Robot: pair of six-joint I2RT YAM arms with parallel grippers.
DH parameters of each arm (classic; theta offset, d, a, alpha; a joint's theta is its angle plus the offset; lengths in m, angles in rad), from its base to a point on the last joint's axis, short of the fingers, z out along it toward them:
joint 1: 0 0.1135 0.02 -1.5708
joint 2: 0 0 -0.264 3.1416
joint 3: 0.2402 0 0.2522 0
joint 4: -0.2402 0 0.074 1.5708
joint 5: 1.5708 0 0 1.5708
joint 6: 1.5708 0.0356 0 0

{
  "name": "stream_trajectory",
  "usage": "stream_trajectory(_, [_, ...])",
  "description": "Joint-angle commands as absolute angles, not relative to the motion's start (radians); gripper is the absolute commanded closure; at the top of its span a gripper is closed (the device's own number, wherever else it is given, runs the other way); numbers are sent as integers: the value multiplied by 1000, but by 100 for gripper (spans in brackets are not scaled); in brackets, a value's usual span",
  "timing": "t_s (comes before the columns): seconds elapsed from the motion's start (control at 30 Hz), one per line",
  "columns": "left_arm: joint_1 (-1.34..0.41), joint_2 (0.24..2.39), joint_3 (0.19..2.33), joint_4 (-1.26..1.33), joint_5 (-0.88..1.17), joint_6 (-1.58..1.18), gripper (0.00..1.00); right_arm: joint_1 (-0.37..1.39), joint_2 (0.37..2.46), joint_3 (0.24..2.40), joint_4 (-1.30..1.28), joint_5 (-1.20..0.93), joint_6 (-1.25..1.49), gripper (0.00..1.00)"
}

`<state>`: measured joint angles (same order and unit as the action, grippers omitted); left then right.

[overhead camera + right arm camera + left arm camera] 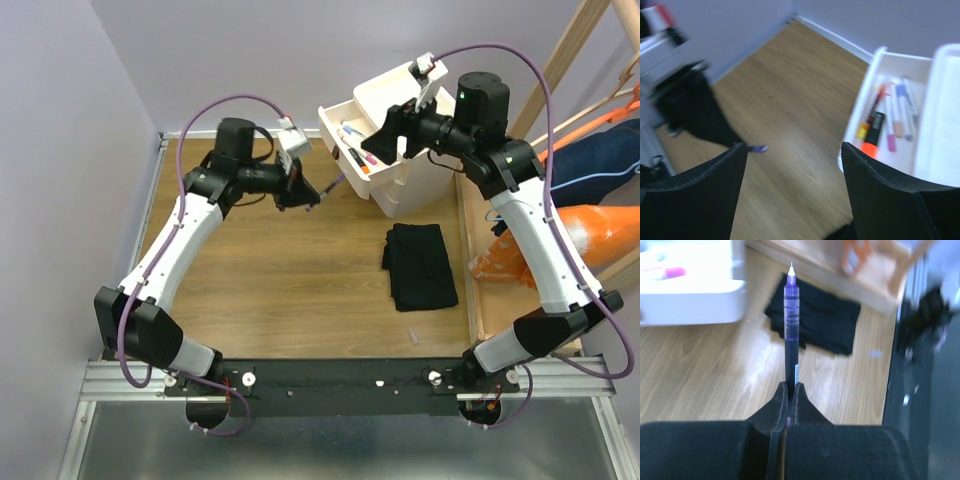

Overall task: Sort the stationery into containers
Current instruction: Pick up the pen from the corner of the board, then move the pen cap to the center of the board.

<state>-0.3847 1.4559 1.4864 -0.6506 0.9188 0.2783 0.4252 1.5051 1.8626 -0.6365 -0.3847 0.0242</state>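
Note:
My left gripper (306, 196) is shut on a purple pen (791, 325) and holds it above the wooden table, its tip towards the open drawer (340, 150); the pen also shows in the top view (330, 187). The cream-white drawer (860, 120) holds several pens and an orange highlighter (871, 141). It sticks out of the white cabinet (400, 180). My right gripper (392, 128) is open and empty, above the drawer's right part. In the right wrist view, the pen's purple end (758, 148) shows beside the left finger.
A folded black cloth (420, 265) lies on the table in front of the cabinet. A small pale item (410, 331) lies near the front. A wooden rack (585, 50) and orange and blue fabric (600, 230) stand at the right.

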Motion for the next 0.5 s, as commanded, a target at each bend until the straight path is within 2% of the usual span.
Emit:
stream_trajectory(0.0, [-232, 1445, 1342, 69, 1065, -566, 100, 422, 1566, 1901, -480, -754, 211, 18])
stream_trajectory(0.13, [-198, 1471, 1379, 127, 1045, -619, 100, 422, 1582, 1812, -321, -844, 311, 19])
stream_trajectory(0.47, [-175, 1529, 1440, 221, 989, -741, 100, 433, 1669, 1779, -218, -815, 348, 27])
